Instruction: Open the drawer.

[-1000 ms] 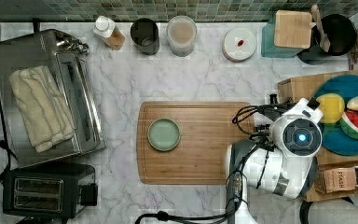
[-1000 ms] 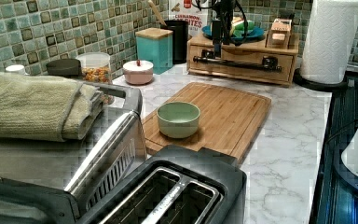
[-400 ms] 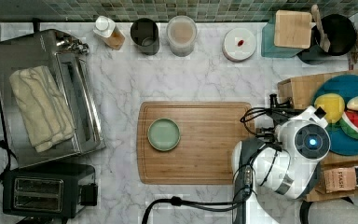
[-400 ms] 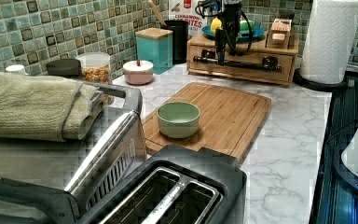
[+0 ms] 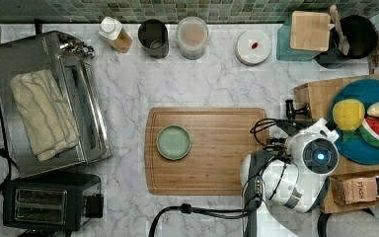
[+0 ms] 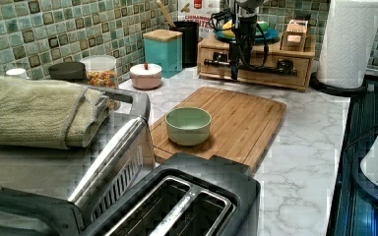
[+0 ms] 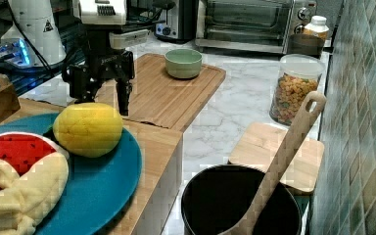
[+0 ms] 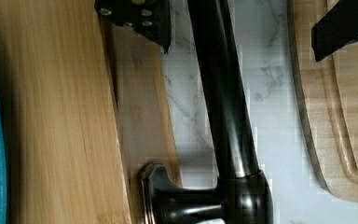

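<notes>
Gripper lowered around the drawer handle, not yet closed on it

Over the last second the gripper (image 7: 103,92) has come down in front of the wooden box until its fingers (image 8: 135,18) reach the level of the black bar handle (image 8: 223,93). The fingers are spread wide. The bar runs through the gap between them without visible contact, one finger on the side of the drawer (image 6: 256,60) front, the other out toward the cutting board (image 8: 349,140). The drawer front looks flush with its box, so it seems to be shut. Judging by this, the reach is done. What remains is to close on the bar and pull toward the board-side finger.
</notes>
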### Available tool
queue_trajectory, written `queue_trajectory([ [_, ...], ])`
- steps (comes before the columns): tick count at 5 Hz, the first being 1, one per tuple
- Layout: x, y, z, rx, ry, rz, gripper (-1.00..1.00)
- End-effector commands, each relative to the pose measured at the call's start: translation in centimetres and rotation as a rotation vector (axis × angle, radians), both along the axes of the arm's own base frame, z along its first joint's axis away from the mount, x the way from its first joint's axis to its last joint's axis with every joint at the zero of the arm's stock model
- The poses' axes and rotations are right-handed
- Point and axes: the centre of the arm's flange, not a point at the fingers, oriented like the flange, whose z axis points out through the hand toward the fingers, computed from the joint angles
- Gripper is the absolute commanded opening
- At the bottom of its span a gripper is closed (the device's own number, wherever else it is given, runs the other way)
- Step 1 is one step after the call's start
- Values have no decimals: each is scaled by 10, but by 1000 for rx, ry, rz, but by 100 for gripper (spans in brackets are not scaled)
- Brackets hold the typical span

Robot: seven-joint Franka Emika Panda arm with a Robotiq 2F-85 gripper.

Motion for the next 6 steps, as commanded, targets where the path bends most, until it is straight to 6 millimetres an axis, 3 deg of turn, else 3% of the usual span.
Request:
queue_trajectory([
  [1, 1, 19, -23, 18, 11, 48, 100],
  [2, 9, 30, -32, 56, 15, 125, 100],
  [3, 6, 75, -22, 65, 32, 112, 100],
  [5, -21, 198, -12, 104, 87, 129, 100],
  [6, -30, 245, -11, 132, 97, 120, 100],
])
